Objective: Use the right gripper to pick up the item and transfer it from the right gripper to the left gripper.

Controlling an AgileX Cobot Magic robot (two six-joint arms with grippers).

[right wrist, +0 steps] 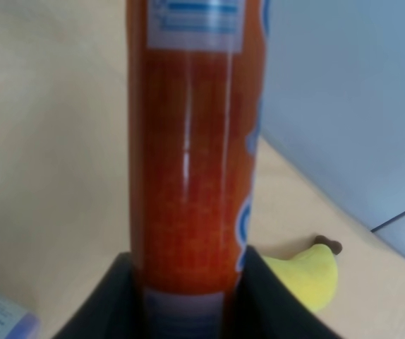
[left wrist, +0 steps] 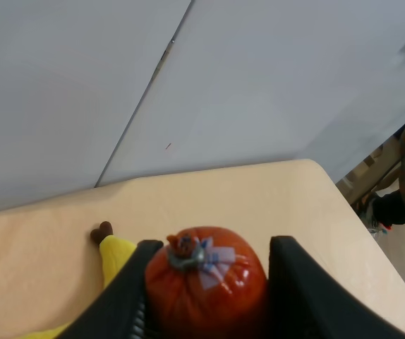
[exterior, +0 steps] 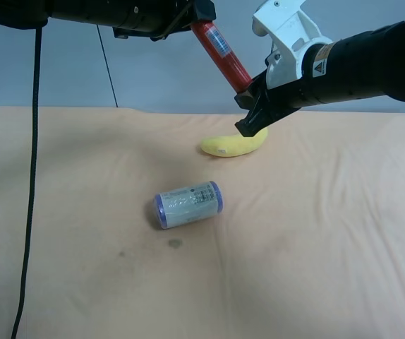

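Note:
The item (exterior: 220,49), a red sausage stick with a white-blue label, hangs tilted in the air above the table's far side, held at both ends. My right gripper (exterior: 250,93), on the arm with the white wrist housing, is shut on its lower end; the right wrist view shows the item (right wrist: 188,176) between its fingers (right wrist: 107,304). My left gripper (exterior: 201,20), on the all-black arm, is shut on the upper end. The left wrist view shows the crimped end (left wrist: 206,282) with a finger (left wrist: 128,296) pressed against each side.
A yellow plush banana (exterior: 232,144) lies on the tan table (exterior: 329,247) right under the right gripper. A purple-ended white roll (exterior: 188,204) lies nearer the middle. A black cable (exterior: 32,176) hangs down at the exterior high view's left.

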